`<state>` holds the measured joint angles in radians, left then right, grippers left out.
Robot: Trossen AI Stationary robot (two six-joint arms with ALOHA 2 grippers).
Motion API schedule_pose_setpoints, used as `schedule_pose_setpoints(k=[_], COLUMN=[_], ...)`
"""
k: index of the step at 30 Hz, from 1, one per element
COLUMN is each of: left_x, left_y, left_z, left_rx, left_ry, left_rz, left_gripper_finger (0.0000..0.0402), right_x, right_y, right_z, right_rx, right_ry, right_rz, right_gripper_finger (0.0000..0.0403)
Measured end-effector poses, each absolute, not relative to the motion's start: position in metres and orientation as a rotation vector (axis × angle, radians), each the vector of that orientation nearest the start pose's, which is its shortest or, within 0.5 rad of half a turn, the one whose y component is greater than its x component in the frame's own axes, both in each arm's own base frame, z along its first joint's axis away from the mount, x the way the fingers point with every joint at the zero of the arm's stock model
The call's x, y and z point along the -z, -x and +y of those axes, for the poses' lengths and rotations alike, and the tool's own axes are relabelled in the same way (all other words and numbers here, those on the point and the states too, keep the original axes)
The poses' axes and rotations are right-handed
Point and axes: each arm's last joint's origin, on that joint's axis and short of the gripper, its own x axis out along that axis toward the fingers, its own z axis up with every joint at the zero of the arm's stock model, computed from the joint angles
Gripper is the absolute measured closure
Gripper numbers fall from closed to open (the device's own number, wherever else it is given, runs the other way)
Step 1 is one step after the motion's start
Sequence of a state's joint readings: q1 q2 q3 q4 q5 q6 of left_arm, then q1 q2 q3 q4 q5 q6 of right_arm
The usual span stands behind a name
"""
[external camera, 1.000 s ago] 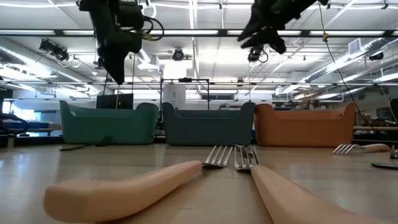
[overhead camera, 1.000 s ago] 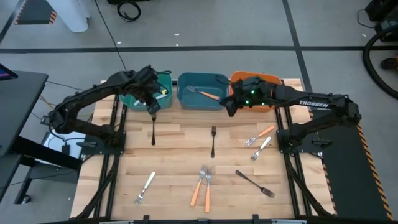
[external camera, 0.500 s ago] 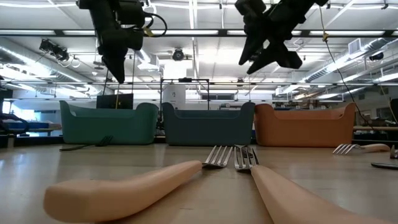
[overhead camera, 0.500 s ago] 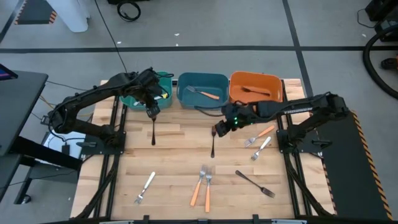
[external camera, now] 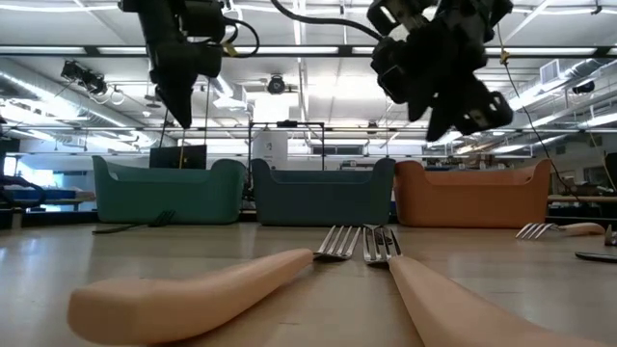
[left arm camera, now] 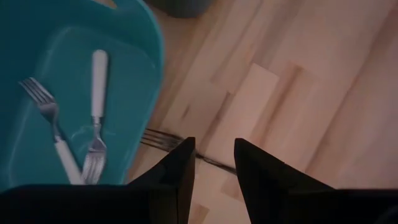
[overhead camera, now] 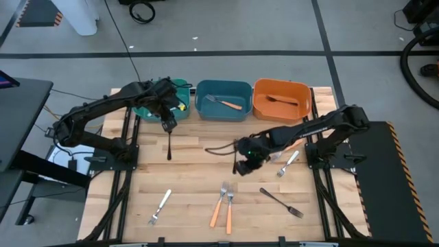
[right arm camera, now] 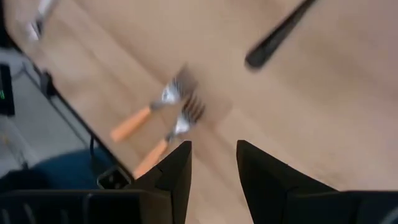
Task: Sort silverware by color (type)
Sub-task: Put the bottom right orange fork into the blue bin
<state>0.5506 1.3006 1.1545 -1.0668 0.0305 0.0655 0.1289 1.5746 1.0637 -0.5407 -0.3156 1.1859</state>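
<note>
Forks scattered on the wood-plank counter (overhead camera: 192,171): black fork (overhead camera: 169,145) lying straight just below the left pincer (overhead camera: 167,124); black fork (overhead camera: 282,202) lower right; pair of orange-handled forks (overhead camera: 223,203) side by side at bottom centre; white-handled fork (overhead camera: 160,206) lower left; white-handled fork nr right arm (overhead camera: 288,163), w/ an orange-handled one beside it, partly hidden by the arm.

Bins along far edge, rectangular plastic w/ rounded corners: teal bin (left arm camera: 134,74) holds two white-handled forks (left arm camera: 74,124), pointing opposite ways. Blue bin (overhead camera: 223,100) holds one orange-handled fork (overhead camera: 225,103). Orange bin (overhead camera: 281,100) holds one fork (overhead camera: 282,100), black handle.

Left pincer hangs at teal bin's near edge, fingers apart, nothing in it. Right pincer (overhead camera: 244,160) over mid-counter, fingers apart, empty; black handle end and the orange pair visible past it in wrist view.

No readable labels.
</note>
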Motion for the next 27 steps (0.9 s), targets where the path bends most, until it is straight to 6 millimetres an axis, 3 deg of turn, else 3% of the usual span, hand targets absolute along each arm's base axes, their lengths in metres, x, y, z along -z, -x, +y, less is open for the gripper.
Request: schedule_pose_setpoints(k=[14,27], left_x=[-0.290,-0.289], left_y=[-0.221,-0.228], left_z=[0.074,0.012], left_rx=[-0.346,-0.280], left_ry=[0.348,0.404], left_rz=[1.199,1.263], left_gripper_finger=[0.0280,0.0280], right_x=[-0.221,-0.241], right_y=[-0.303,-0.310], right_z=[0.111,0.149], right_rx=[0.039,-0.177], right_ry=[-1.057,-0.861], right_rz=[1.188,0.851], right_gripper_finger=[0.0268,0.0268])
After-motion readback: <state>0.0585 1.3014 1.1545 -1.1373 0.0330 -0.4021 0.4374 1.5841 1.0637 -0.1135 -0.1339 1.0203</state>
